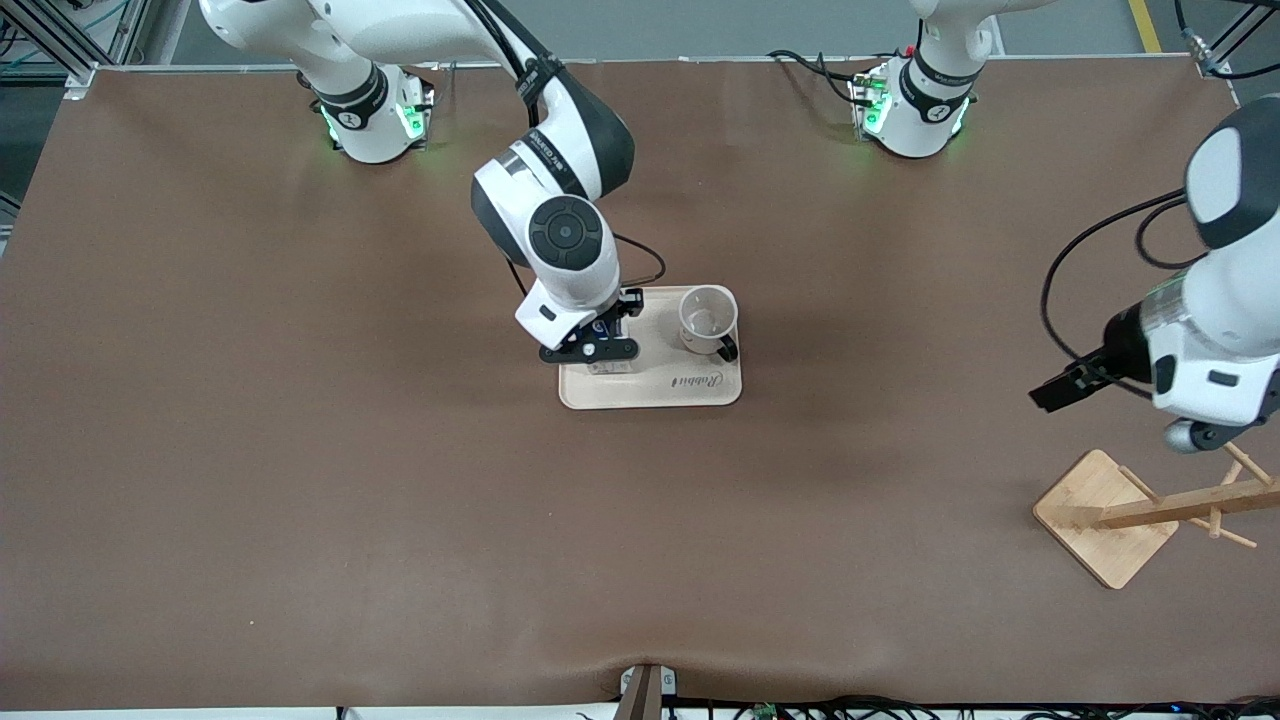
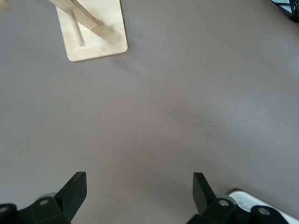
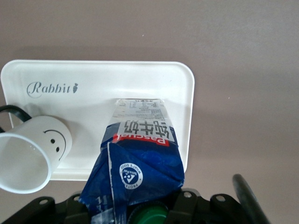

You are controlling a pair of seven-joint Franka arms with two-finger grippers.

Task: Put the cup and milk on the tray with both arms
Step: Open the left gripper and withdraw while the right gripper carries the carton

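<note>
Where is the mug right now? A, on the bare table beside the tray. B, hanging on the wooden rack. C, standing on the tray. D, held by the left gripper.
C: the mug stands upright on the tray, beside the milk carton that the right gripper holds.

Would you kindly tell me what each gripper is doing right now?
Left gripper: open, empty, over bare table.
Right gripper: shut on the milk, over the tray.

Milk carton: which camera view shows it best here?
The right wrist view: the milk carton takes up the lower middle, standing on the tray, label readable, with the right pincer shut on its top. The front view shows only a sliver below that pincer; the left wrist view shows none of it.
</note>
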